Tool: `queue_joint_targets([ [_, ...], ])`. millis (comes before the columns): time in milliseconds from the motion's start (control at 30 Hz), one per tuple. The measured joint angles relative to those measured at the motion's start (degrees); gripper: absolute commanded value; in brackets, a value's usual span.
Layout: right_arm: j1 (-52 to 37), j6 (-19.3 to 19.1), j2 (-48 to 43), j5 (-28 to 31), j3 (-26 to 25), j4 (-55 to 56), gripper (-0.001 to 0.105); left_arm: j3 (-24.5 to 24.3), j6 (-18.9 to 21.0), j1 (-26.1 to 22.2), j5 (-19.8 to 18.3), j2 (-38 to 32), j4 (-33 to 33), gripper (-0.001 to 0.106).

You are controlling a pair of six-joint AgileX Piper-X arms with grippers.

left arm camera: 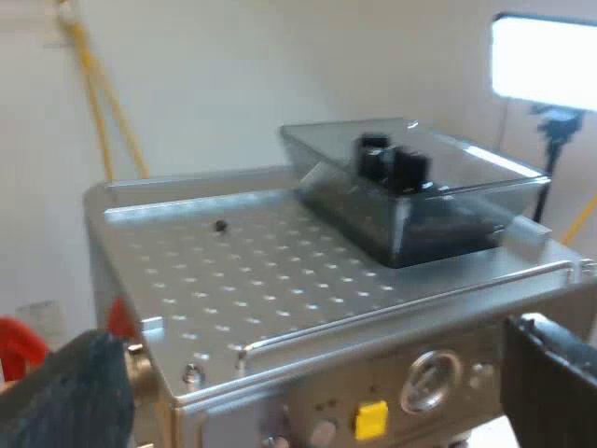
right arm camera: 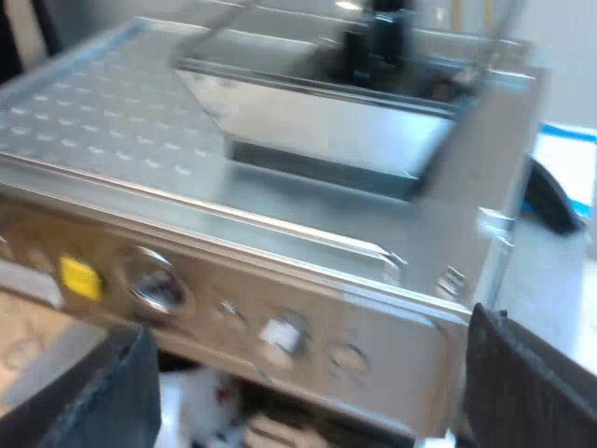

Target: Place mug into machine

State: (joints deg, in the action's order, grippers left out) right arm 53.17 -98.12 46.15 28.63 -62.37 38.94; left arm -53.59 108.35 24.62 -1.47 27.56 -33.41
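**Both pincers empty at the machine, mug not surely found**

Our left pincer hangs with its black fingers wide apart and nothing between them, over the front edge of the brushed-steel espresso machine with the perforated top. Our right pincer is just as wide and empty, close to the control panel. A blurred white shape with a red mark sits under the panel. It may be the mug, but we cannot tell.

We judge the main risk to be a finger striking the round steel-rimmed gauge, the knobs or the smoky clear plastic bean hopper, since both pincers are so near the machine. Reaching under the panel could also tip whatever stands there.

We can read no brand or writing, and the small yellow square button shows no legible mark
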Motion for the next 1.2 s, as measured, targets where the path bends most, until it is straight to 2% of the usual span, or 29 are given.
queue_joint_targets([
  [67, -6.1, 0.5, -2.1, -3.2, 0.0, 3.2, 0.069, -1.7, 0.2, -3.4, -1.6, 2.1, 0.0, 0.082],
  [133, -12.4, 0.7, -4.4, -5.9, 0.0, 7.1, 0.069, -3.8, 0.2, -7.4, -5.9, 4.2, -2.8, 0.082],
  [167, -14.4, 0.7, -5.0, -6.7, 0.0, 7.8, 0.069, -4.3, 0.2, -9.1, -6.8, 4.6, -3.4, 0.082],
  [200, -18.4, 0.7, -6.1, -9.4, 0.0, 9.7, 0.069, -4.7, 0.2, -12.8, -8.3, 5.2, -4.4, 0.082],
  [267, -23.7, 0.3, -7.3, -13.4, 0.2, 11.5, 0.069, -4.7, 0.2, -18.1, -8.7, 5.4, -5.9, 0.082],
  [333, -32.1, -0.3, -8.6, -18.2, 0.4, 12.9, 0.069, -4.7, 0.2, -20.2, -8.6, 5.4, -7.2, 0.082],
  [467, -43.1, -0.5, -9.3, -23.1, 1.5, 14.7, 0.069, -4.7, -0.3, -20.3, -9.4, 4.3, -9.9, 0.082],
  [633, -57.3, -1.6, -12.4, -28.6, 3.6, 16.0, 0.069, -4.7, -3.4, -20.5, -8.7, 0.1, -14.5, 0.082],
  [833, -58.8, -1.7, -19.4, -29.1, 5.1, 16.7, 0.069, -4.7, -3.8, -20.5, -8.6, -6.0, -19.4, 0.082],
  [1033, -58.8, -1.9, -28.6, -29.2, 5.8, 19.0, 0.069, -4.7, -4.3, -20.5, -5.7, -12.0, -23.8, 0.082],
  [1200, -58.8, -2.6, -31.1, -29.2, 5.8, 20.5, 0.069, -5.0, -4.3, -20.5, -3.0, -17.9, -27.6, 0.082],
])
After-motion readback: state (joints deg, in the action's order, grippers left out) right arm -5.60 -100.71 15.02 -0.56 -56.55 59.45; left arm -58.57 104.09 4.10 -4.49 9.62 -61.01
